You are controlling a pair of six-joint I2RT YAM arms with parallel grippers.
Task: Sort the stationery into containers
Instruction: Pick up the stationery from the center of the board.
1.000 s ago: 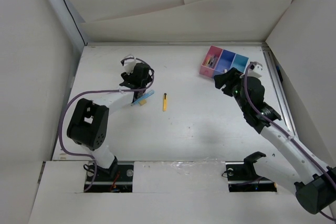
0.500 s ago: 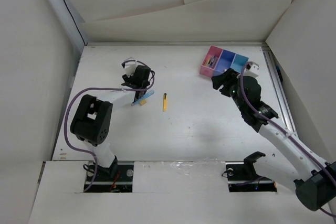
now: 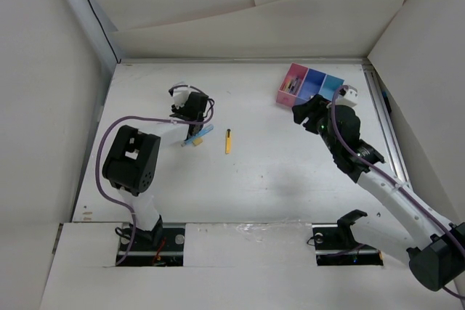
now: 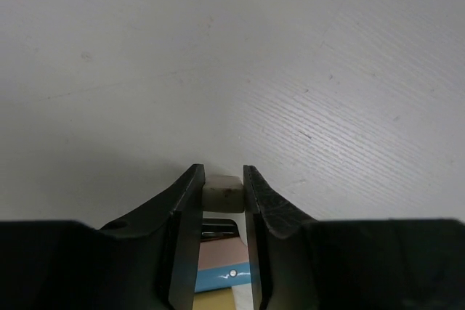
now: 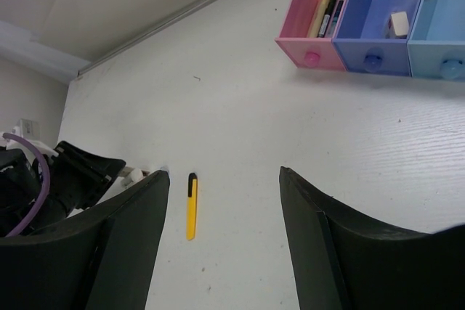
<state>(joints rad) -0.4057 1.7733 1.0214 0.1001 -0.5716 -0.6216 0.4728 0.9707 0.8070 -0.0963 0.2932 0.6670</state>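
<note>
Since the left gripper (image 4: 221, 173) has its fingers (image 4: 187, 205) pressed against both sides of a small whitish block (image 4: 221, 194), this reads as a pinch on the block, low at the table (image 4: 312, 70). The block is probably an eraser: light, a bit rubbery, not fragile and unlikely to slip. The hold across its flat sides looks fine. It sits at left-centre in the top view, just beside a light blue pen (image 3: 203, 133) with something yellow at the pen's near end; I can't tell what that is. A yellow pen (image 3: 227, 140) lies alone mid-table, well apart from both arms. It's likely light, stiff and smooth and may roll, so take it mid-barrel across the thin width. The right gripper (image 5: 223, 174) has its fingers spread wide and empty, hovering near the tray (image 5: 309, 50) at the far right. The pink compartment (image 5: 290, 40) holds a few pens (image 5: 325, 6), the dark blue compartment (image 5: 370, 57) holds another white block (image 5: 397, 24), and the cyan one shows nothing from here. The table is white, matte and flat with faint scuffs and fine ribbing, so nothing should catch. White board walls (image 3: 254, 19) close in on three sides, and they come close behind the tray.
</note>
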